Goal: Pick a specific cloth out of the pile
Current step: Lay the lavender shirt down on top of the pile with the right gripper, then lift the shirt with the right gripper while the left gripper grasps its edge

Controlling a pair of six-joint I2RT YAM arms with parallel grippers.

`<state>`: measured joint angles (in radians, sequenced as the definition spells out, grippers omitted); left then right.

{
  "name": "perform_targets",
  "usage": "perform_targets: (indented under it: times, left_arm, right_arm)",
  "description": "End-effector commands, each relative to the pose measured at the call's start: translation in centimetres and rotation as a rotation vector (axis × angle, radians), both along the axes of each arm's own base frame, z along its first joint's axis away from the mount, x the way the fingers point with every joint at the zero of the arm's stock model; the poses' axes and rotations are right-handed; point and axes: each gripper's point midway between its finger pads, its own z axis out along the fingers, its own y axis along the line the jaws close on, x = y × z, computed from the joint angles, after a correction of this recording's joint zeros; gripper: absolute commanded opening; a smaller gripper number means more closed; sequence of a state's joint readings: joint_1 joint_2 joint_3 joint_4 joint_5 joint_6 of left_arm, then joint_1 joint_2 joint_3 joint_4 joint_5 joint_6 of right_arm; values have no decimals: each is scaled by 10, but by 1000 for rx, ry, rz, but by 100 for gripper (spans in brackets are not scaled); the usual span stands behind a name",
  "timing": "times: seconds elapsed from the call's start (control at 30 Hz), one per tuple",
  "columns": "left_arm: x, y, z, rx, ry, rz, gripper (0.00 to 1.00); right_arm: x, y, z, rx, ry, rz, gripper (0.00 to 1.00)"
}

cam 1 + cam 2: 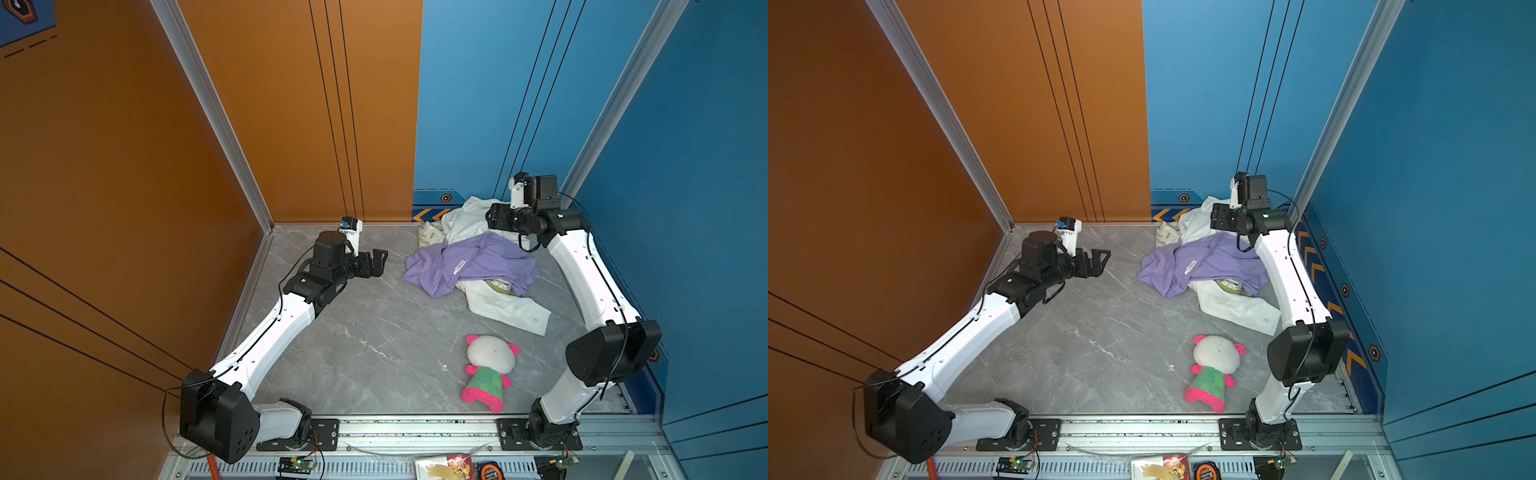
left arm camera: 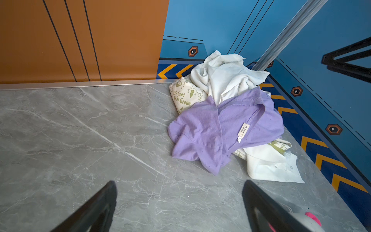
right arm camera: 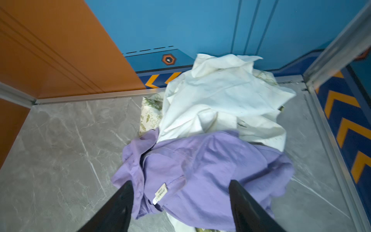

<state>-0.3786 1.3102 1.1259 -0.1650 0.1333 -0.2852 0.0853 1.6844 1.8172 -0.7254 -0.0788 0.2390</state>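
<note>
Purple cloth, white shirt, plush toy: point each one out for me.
purple cloth (image 1: 494, 257), in a top view, on its broad middle fold.
white shirt (image 1: 509, 311), in a top view, on the flat part spread toward the toy.
plush toy (image 1: 490, 355), in a top view, on its white head.

Two high views, two wrist views

The whole surface (image 1: 353, 353) is seen steeply from above in both top views, facing the far corner; the pile (image 2: 226, 80) is framed from across the surface by the left wrist camera and from close above by the right wrist camera.
</note>
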Motion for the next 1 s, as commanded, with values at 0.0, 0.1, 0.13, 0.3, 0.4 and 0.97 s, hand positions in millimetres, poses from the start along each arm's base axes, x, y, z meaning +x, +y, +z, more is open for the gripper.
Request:
perform_targets:
  times: [0.0,0.1,0.13,0.3,0.4,0.97]
  left_arm:
    - [6,-4,3,-12,-18,-23,98]
    - [10,-6,2,-16,-12,-30,98]
    - [11,-6,2,-18,-11,-33,98]
    - [15,-11,4,-26,-10,-45,98]
    - [15,-10,5,-26,-14,-45,98]
    - [7,3,-3,-32,1,-27,98]
  right_arm:
    - [-4,-23,-17,81,32,-131,74]
    - [-1,-21,-29,134,47,-140,72]
    - [1,-17,-33,156,52,-135,72]
    - [17,11,-61,255,111,-114,67]
    - [25,21,-77,264,135,-121,63]
    - [50,33,-139,322,255,-218,26]
